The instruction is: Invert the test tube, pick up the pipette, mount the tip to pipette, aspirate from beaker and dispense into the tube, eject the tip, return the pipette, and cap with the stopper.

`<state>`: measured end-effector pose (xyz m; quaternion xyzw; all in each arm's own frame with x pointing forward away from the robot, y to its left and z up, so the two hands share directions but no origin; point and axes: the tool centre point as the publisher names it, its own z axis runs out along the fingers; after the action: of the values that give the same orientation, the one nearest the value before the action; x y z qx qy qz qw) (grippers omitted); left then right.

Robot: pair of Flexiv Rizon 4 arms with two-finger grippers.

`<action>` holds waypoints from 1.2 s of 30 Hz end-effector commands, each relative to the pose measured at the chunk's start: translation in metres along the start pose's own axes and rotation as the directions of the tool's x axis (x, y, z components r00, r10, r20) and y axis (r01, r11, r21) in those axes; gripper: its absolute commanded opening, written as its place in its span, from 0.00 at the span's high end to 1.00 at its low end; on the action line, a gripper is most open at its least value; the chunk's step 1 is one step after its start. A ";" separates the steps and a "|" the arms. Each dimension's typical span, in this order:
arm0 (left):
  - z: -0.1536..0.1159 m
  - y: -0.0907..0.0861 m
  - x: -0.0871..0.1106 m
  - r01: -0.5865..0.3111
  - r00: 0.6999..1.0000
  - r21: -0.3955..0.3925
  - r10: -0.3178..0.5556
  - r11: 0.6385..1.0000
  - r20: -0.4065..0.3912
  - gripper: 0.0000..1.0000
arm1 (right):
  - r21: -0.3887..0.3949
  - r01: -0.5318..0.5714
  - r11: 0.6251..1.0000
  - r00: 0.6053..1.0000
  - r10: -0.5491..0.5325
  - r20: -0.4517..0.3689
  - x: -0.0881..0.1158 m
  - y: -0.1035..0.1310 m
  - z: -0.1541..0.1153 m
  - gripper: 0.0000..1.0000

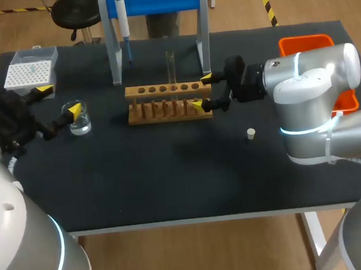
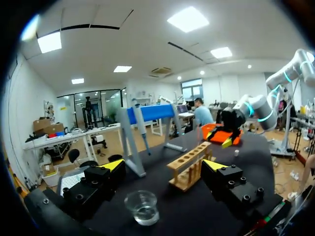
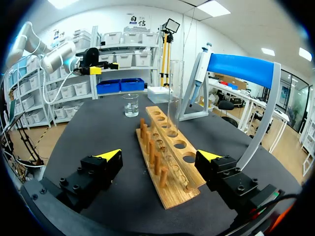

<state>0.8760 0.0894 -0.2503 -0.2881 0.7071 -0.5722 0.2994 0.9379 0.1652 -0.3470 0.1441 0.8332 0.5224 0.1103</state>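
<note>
Right hand [image 1: 202,91] is spread wide and holds nothing. One end of the wooden test tube rack [image 1: 164,89] lies between its fingers, and the clear glass test tube [image 1: 171,66] stands upright in the rack just ahead. Left hand [image 1: 58,100] is likewise wide open and empty, with the small clear glass beaker [image 1: 79,120] between and under its fingers.

Head view looks down from behind; both low wrist views face inward, sharing the rack [image 1: 167,93].
</note>
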 end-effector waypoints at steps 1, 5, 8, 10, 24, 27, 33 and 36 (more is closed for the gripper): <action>-0.004 -0.003 -0.027 -0.006 0.999 -0.033 0.008 0.999 0.053 0.00 | -0.001 0.000 1.000 1.000 0.000 0.001 0.001 0.000 -0.001 0.00; -0.009 0.002 -0.060 -0.012 0.997 -0.065 0.017 0.998 0.080 0.00 | -0.001 0.000 1.000 1.000 0.000 0.001 0.001 0.000 -0.001 0.00; -0.011 0.003 -0.082 -0.004 0.994 -0.074 0.012 0.997 0.108 0.00 | -0.001 0.000 1.000 1.000 0.000 0.001 0.001 0.000 -0.001 0.00; -0.010 0.006 -0.097 -0.015 0.992 -0.113 0.028 0.994 0.120 0.00 | -0.001 0.000 1.000 1.000 0.000 0.001 0.001 0.000 -0.001 0.00; 0.005 0.026 -0.169 0.041 0.975 -0.154 -0.007 0.987 0.220 0.00 | -0.001 0.000 1.000 1.000 0.000 0.001 0.001 0.000 -0.001 0.00; 0.011 0.031 -0.181 0.058 0.971 -0.158 -0.019 0.986 0.238 0.00 | -0.001 0.000 1.000 1.000 0.000 0.001 0.001 0.000 -0.001 0.00; 0.018 0.044 -0.205 0.108 0.955 -0.153 -0.060 0.982 0.290 0.00 | -0.001 0.000 1.000 1.000 0.000 0.001 0.001 0.000 -0.001 0.00; 0.018 0.048 -0.216 0.122 0.943 -0.153 -0.066 0.981 0.327 0.00 | -0.001 0.000 1.000 1.000 0.000 0.001 0.001 0.000 -0.001 0.00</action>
<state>1.0127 0.2522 -0.2737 -0.4270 0.6906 -0.4736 0.3412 0.9379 0.1652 -0.3470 0.1442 0.8332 0.5224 0.1103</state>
